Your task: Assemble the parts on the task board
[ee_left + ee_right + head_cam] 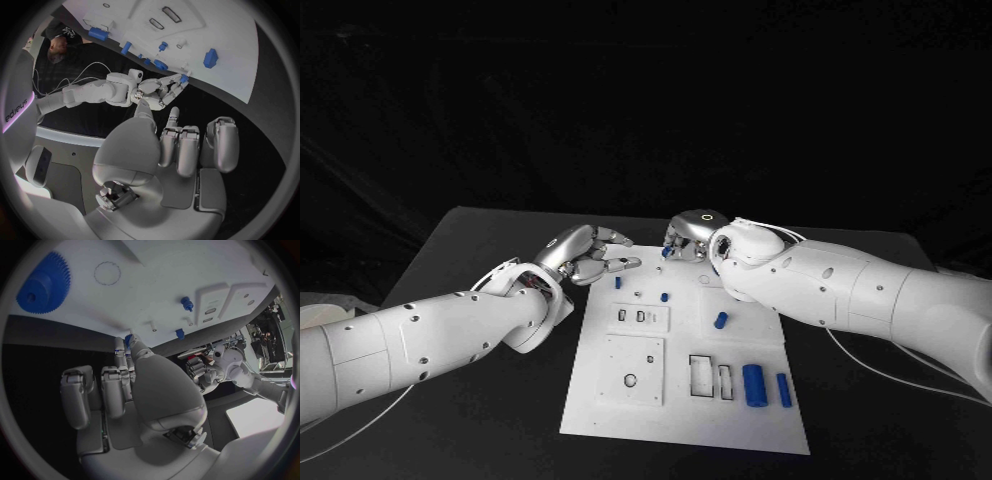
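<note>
The white task board (678, 412) lies in the middle of the black table. My right hand (687, 237) hovers at the board's far edge and pinches a small blue part (128, 338) between thumb and fingertip; the same small blue part (183, 78) shows at its fingertips in the left wrist view. My left hand (589, 255) hangs over the far left corner of the board, fingers curled in, holding nothing. A blue gear (42, 282) lies on the board near the right hand. Two long blue cylinders (753, 385) lie at the near right.
Small blue pegs (617, 282) (666, 296) (721, 320) sit on the far half of the board. Raised white blocks with slots (633, 318) and rectangular cut-outs (702, 373) occupy its middle. Black table (473, 250) surrounds the board. The right forearm crosses the board's far right corner.
</note>
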Controlling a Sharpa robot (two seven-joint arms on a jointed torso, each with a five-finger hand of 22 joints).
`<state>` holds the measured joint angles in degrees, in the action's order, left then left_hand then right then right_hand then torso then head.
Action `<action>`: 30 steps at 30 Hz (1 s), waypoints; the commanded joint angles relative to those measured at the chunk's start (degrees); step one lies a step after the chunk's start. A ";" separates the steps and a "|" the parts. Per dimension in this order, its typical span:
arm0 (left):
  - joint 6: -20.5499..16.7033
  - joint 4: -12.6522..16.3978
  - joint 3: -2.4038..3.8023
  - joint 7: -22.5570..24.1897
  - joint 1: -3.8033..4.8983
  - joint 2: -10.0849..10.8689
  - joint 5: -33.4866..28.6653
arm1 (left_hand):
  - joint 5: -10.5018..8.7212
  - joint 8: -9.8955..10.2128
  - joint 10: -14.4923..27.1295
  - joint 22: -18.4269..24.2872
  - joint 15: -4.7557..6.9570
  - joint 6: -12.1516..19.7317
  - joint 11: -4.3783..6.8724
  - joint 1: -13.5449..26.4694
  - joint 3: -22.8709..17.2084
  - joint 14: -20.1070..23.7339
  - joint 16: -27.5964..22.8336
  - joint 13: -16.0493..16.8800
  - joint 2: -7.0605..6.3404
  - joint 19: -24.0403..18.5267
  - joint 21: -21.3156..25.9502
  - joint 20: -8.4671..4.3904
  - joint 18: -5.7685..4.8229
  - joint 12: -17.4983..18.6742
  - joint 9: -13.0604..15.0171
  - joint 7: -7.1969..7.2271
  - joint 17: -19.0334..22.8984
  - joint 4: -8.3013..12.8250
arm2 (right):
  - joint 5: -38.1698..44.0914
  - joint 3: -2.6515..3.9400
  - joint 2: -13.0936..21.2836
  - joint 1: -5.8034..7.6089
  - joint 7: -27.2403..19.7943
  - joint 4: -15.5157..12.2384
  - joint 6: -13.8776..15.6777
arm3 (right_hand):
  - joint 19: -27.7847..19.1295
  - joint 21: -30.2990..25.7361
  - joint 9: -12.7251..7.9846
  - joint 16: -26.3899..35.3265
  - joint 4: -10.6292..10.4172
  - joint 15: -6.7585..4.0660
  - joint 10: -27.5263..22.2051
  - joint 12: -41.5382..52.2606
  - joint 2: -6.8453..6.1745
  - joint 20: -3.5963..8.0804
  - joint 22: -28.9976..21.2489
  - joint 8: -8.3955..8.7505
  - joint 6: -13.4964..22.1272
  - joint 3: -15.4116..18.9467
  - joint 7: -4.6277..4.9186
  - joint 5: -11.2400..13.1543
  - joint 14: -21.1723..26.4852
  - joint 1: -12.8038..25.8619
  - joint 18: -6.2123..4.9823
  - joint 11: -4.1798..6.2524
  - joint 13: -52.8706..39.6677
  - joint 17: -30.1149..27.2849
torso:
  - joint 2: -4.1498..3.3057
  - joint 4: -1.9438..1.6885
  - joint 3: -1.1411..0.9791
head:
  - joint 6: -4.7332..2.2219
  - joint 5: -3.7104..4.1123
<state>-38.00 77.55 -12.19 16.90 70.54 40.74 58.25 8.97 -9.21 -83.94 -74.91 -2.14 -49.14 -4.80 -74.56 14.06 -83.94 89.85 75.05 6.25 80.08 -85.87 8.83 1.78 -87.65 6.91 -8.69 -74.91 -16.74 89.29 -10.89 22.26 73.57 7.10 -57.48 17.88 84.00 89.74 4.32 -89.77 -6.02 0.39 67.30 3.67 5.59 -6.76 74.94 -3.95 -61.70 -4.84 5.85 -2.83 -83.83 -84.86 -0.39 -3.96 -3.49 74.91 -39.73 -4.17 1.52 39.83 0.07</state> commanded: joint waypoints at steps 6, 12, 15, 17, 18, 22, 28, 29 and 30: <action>-0.39 -0.08 0.07 0.35 0.17 -0.24 0.39 | 0.30 -0.06 -2.49 -6.73 -0.21 0.37 0.01 -0.37 0.36 -6.06 0.15 8.78 0.09 -0.55 0.42 0.09 0.58 0.41 -0.03 -0.06 -15.09 0.12 | 0.86 0.03 -0.31 -0.09 -0.22 0.10 -0.88 | 6.00 0.26 0.01 -0.23 -0.16 -0.48 -0.32 -0.19 -0.41 0.18 15.06 -0.07 0.09 -0.48 -0.29 -0.36 -6.17 0.05 0.39 0.08 0.05 15.09 | -0.01 0.03 -0.01 | -0.03 -0.18; -0.38 0.04 0.07 0.37 0.18 -0.19 0.50 | 0.30 -0.06 -2.49 -6.73 -0.21 0.37 0.01 -0.37 0.36 -6.06 0.15 8.78 0.09 -0.55 0.42 0.09 0.58 0.41 -0.03 -0.06 -15.09 0.12 | 0.87 0.03 -0.25 -0.16 -0.31 0.26 -1.11 | 6.00 0.26 -0.03 -0.23 -0.26 -0.55 -0.43 -0.21 -0.47 0.26 15.06 0.03 0.23 -0.57 -0.29 -0.37 -6.17 0.09 0.39 0.09 0.06 15.09 | -0.04 -0.06 0.00 | -0.03 -0.22; -0.40 0.14 0.07 0.31 0.18 -0.06 0.56 | 0.30 -0.06 -2.49 -6.73 -0.21 0.37 0.01 -0.37 0.36 -6.06 0.15 8.78 0.09 -0.55 0.42 0.09 0.58 0.41 -0.03 -0.06 -15.09 0.12 | 0.94 0.03 -0.31 -0.20 -0.27 0.45 -1.20 | 6.00 0.26 -0.04 -0.23 -0.27 -0.55 -0.44 -0.21 -0.48 0.26 15.06 0.04 0.24 -0.58 -0.29 -0.38 -6.17 0.10 0.39 0.09 0.06 15.09 | -0.06 0.02 -0.01 | 0.05 -0.35; -0.43 0.15 0.07 0.27 0.18 -0.05 0.58 | 0.30 -0.06 -2.49 -6.73 -0.21 0.37 0.01 -0.37 0.36 -6.06 0.15 8.78 0.09 -0.55 0.42 0.09 0.58 0.41 -0.03 -0.06 -15.09 0.12 | 0.91 0.03 -0.33 -0.21 -0.21 0.57 -1.24 | 6.00 0.26 -0.04 -0.23 -0.27 -0.55 -0.44 -0.21 -0.48 0.26 15.06 0.04 0.24 -0.58 -0.29 -0.38 -6.17 0.10 0.39 0.09 0.06 15.09 | -0.07 0.03 0.01 | 0.19 -0.42; -0.45 0.14 0.07 0.26 0.18 -0.06 0.59 | 0.30 -0.06 -2.49 -6.73 -0.21 0.37 0.01 -0.37 0.36 -6.06 0.15 8.78 0.09 -0.55 0.42 0.09 0.58 0.41 -0.03 -0.06 -15.09 0.12 | 0.88 0.03 -0.33 -0.22 -0.19 0.61 -1.29 | 6.00 0.26 -0.04 -0.23 -0.27 -0.55 -0.44 -0.21 -0.48 0.26 15.06 0.04 0.24 -0.58 -0.29 -0.38 -6.17 0.10 0.39 0.09 0.06 15.09 | -0.08 -0.02 0.03 | 0.16 -0.39; -0.46 0.28 0.08 0.23 0.19 -0.05 0.61 | 0.31 -0.07 -2.47 -6.74 -0.21 0.38 0.01 -0.40 0.37 -6.06 0.15 8.75 0.11 -0.53 0.42 0.09 0.58 0.42 -0.03 -0.06 -15.09 0.13 | 0.84 0.03 -0.39 -0.29 -0.06 0.76 -1.47 | 6.00 0.26 -0.08 -0.23 -0.33 -0.59 -0.53 -0.22 -0.55 0.32 15.06 0.13 0.38 -0.66 -0.30 -0.38 -6.17 0.11 0.39 0.10 0.06 15.09 | -0.06 0.02 0.06 | 0.18 -0.31; -0.50 0.40 0.08 0.18 0.22 -0.07 0.61 | 0.32 -0.09 -2.47 -6.75 -0.21 0.38 0.01 -0.45 0.37 -6.06 0.15 8.74 0.18 -0.53 0.42 0.09 0.58 0.43 -0.02 -0.06 -15.09 0.13 | 0.84 0.03 -0.52 -0.39 0.24 0.76 -1.74 | 6.00 0.26 -0.13 -0.23 -0.42 -0.63 -0.66 -0.23 -0.65 0.38 15.06 0.22 0.56 -0.75 -0.29 -0.38 -6.17 0.14 0.39 0.10 0.06 15.09 | -0.07 -0.03 0.06 | 0.31 -0.33; -0.50 0.45 0.08 0.16 0.23 -0.04 0.61 | 0.32 -0.10 -2.47 -6.74 -0.21 0.37 0.01 -0.47 0.36 -6.06 0.15 8.75 0.21 -0.53 0.43 0.09 0.58 0.43 -0.01 -0.05 -15.09 0.13 | 0.85 0.03 -0.57 -0.40 0.28 0.79 -1.85 | 6.00 0.26 -0.15 -0.23 -0.46 -0.65 -0.71 -0.23 -0.70 0.41 15.06 0.26 0.64 -0.79 -0.27 -0.38 -6.17 0.16 0.39 0.10 0.06 15.09 | -0.07 -0.03 0.06 | 0.31 -0.33; -0.51 0.50 0.08 0.14 0.24 0.00 0.62 | 0.32 -0.10 -2.47 -6.74 -0.21 0.37 0.01 -0.47 0.36 -6.06 0.15 8.75 0.21 -0.53 0.43 0.09 0.58 0.43 -0.01 -0.05 -15.09 0.13 | 0.85 0.03 -0.62 -0.41 0.31 0.81 -1.92 | 6.00 0.26 -0.16 -0.23 -0.48 -0.66 -0.74 -0.23 -0.72 0.42 15.06 0.27 0.69 -0.81 -0.26 -0.38 -6.17 0.17 0.39 0.10 0.06 15.09 | -0.05 -0.01 0.05 | 0.33 -0.42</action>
<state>-38.11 77.83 -12.18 16.83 70.65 40.76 58.55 8.97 -9.21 -83.94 -74.91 -2.14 -49.14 -4.80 -74.55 14.22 -83.94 89.85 75.08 6.25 79.88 -85.64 9.03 1.78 -87.39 6.90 -8.69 -74.90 -16.58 89.32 -10.83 21.71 73.21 7.09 -56.78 17.32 84.00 89.74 4.24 -89.77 -6.57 0.19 66.90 3.67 5.35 -6.77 74.92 -3.39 -61.33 -5.38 5.80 -3.00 -84.03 -84.61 -0.39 -3.96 -3.50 74.90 -39.79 -4.17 1.56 40.09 -0.26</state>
